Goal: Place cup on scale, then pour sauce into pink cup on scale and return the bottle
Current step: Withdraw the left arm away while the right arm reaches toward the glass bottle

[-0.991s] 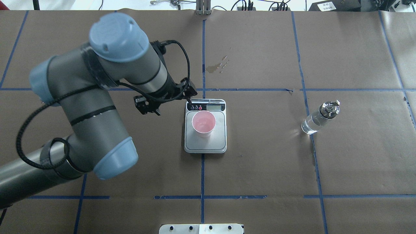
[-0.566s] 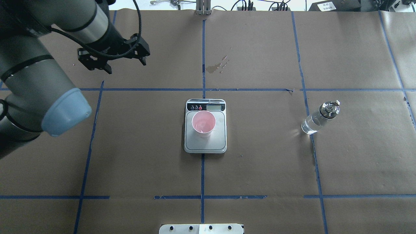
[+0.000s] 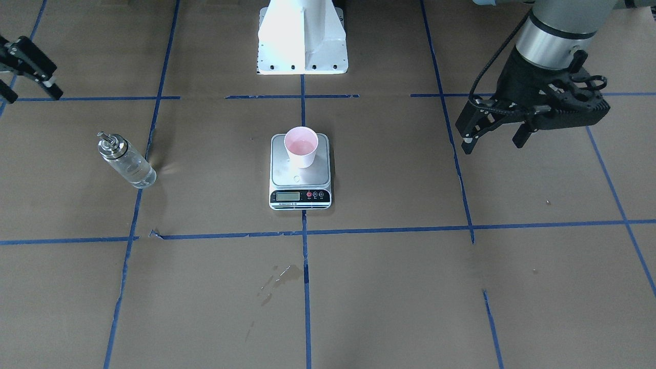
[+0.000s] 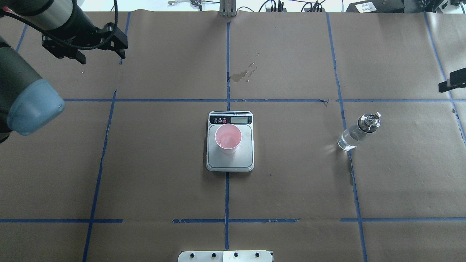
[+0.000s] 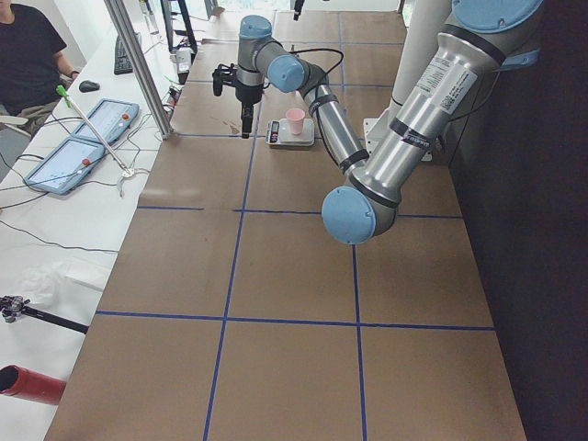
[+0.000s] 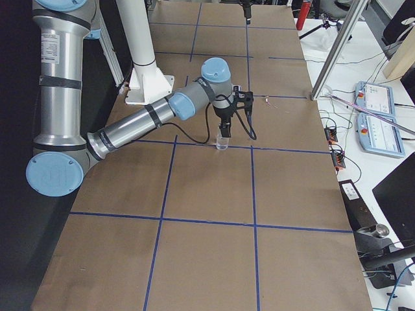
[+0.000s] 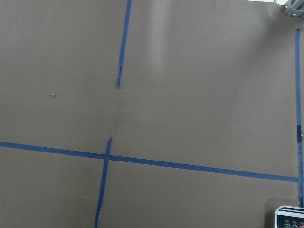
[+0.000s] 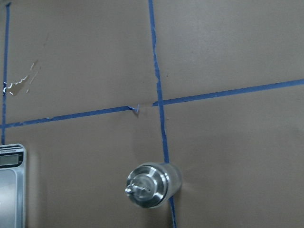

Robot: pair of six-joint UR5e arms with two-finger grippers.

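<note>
The pink cup (image 4: 228, 138) stands upright on the silver scale (image 4: 230, 162) at mid-table; both also show in the front view, cup (image 3: 301, 146) and scale (image 3: 300, 178). The clear glass bottle (image 4: 358, 131) with its metal spout stands to the right, apart from both; the sauce in it hardly shows. My left gripper (image 4: 102, 56) is open and empty at the far left. My right gripper (image 3: 28, 92) is open and empty, high near the bottle (image 3: 125, 161) and not touching it. The right wrist view looks down on the bottle's cap (image 8: 153, 185).
A dried spill stain (image 4: 244, 74) marks the brown paper beyond the scale. Blue tape lines grid the table. The robot's white base plate (image 4: 225, 255) sits at the near edge. The scale's corner shows in the left wrist view (image 7: 289, 218).
My left gripper has pulled away from the scale's button edge to the far left of the table. My right gripper has come into view at the right edge. Cup, scale and bottle have not moved.
</note>
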